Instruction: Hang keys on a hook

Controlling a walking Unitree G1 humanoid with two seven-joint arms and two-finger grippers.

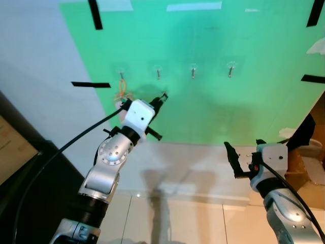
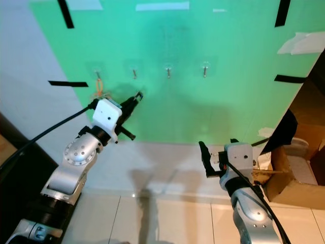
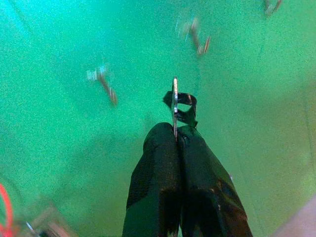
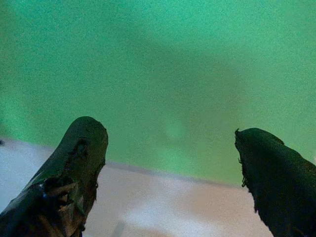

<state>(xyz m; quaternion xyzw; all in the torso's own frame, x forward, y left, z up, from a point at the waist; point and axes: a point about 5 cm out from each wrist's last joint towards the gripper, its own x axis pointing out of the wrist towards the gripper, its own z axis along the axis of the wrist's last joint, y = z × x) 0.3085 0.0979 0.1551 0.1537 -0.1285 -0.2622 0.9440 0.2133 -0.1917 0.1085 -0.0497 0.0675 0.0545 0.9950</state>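
Silver key ring (image 3: 175, 101), seen edge-on and hard to make out, pinched between the closed fingers of the left gripper (image 1: 161, 98). Left arm raised toward the green wall panel (image 1: 244, 112), below the second of four hooks (image 1: 158, 71). Orange loop (image 1: 122, 87) hangs at the gripper's 10 o'clock. Right gripper (image 1: 238, 160), fingers apart, low before the white baseboard (image 1: 198, 162).
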